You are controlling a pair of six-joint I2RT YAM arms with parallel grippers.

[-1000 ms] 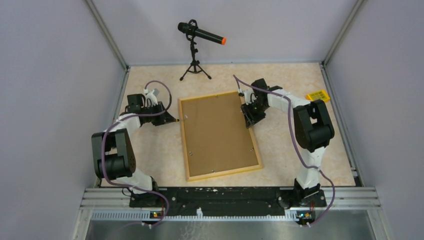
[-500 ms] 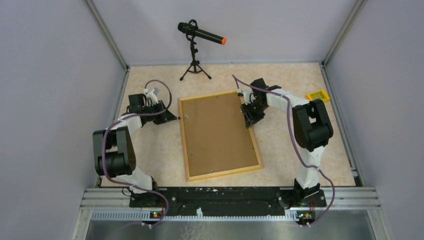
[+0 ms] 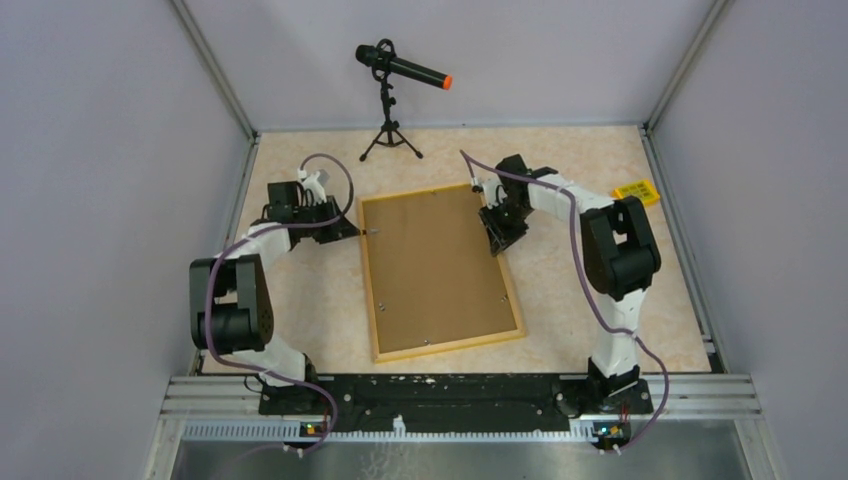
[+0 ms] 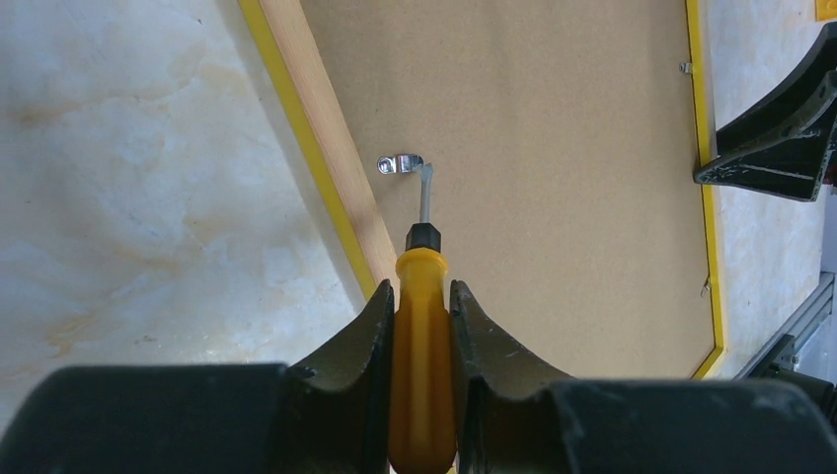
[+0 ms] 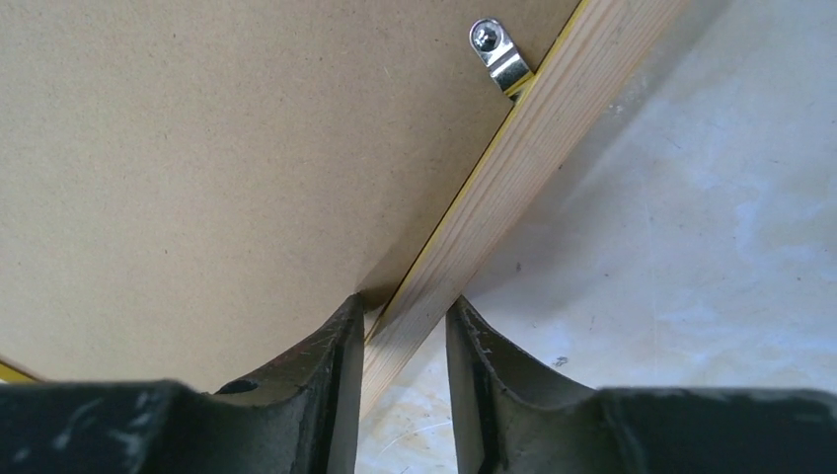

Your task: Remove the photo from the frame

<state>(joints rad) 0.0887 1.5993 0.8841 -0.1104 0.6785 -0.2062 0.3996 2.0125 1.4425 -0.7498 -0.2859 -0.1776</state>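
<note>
The frame (image 3: 435, 270) lies face down on the table, its brown fibreboard back up and its pale wood edge (image 5: 533, 128) showing. The photo is hidden under the backing. My left gripper (image 4: 422, 291) is shut on a yellow-handled screwdriver (image 4: 422, 365), whose metal tip rests at a small metal clip (image 4: 400, 164) by the frame's left edge. From above, the left gripper (image 3: 352, 233) sits just left of the frame. My right gripper (image 5: 403, 306) straddles the right wooden rail, one finger on the board side and one outside, closing on it. Another clip (image 5: 496, 51) sits further along that rail.
A microphone on a small tripod (image 3: 400, 70) stands at the back of the table. A small yellow block (image 3: 636, 191) lies at the far right. The enclosure walls close in on both sides. The right gripper's black body (image 4: 780, 138) shows across the frame in the left wrist view.
The left arm has moved slightly back, with the screwdriver tip over the frame's left edge at the clip. The right gripper has shifted slightly at the right rail.
</note>
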